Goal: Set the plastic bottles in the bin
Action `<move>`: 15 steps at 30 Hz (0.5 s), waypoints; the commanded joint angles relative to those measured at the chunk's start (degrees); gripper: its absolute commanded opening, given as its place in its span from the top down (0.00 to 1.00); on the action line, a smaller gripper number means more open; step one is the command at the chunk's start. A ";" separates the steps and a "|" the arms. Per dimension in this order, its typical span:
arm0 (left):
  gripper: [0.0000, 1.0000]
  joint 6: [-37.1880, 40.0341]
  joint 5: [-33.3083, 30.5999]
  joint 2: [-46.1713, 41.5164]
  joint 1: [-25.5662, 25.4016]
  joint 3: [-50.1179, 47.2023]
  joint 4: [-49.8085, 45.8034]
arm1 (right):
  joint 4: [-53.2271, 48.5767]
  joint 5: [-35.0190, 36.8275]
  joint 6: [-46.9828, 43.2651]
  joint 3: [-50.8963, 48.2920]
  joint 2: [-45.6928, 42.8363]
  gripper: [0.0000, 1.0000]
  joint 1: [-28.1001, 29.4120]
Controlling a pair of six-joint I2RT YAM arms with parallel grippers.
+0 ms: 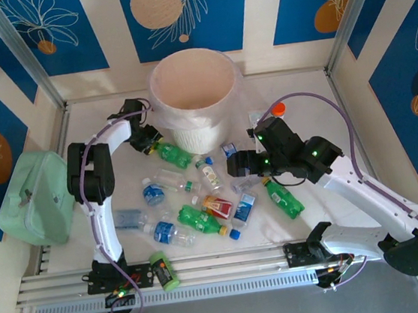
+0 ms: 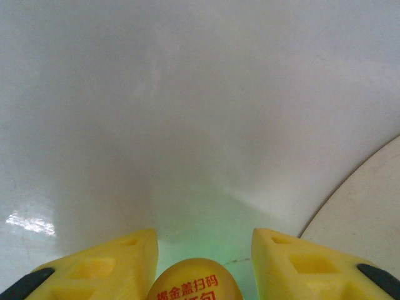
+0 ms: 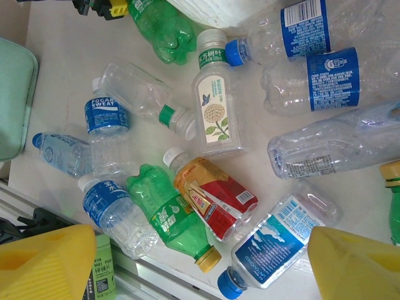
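The left claw (image 1: 147,139) is seen low at the foot of the bin (image 1: 191,134), on its left side. A green bottle (image 1: 172,154) is pinched by its yellow cap (image 2: 195,282) between the yellow fingers (image 2: 112,262). From the left wrist, bare white worktop is met right ahead of that cap. The bottle's body is laid on the worktop (image 1: 302,115), close against the bin's base.

Over to the right claw (image 1: 234,165): it is held above the heap, fingers spread wide, nothing between them. Beneath it, the other bottles (image 1: 193,219) are scattered flat on the worktop, near the bin. A red-labelled bottle (image 3: 215,197) is lying just beside a second green bottle (image 3: 169,215), and clear blue-labelled bottles (image 3: 325,78) are strewn all round them.
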 commanded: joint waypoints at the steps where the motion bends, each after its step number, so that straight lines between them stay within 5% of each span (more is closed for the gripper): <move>1: 0.59 -0.43 -0.13 -0.77 -0.48 0.09 -0.76 | -1.31 0.80 -0.13 1.52 0.14 0.12 0.16; 15: 0.72 -1.95 -0.41 -9.56 -0.11 -5.55 1.86 | -0.63 1.03 0.23 1.88 -0.73 0.12 0.77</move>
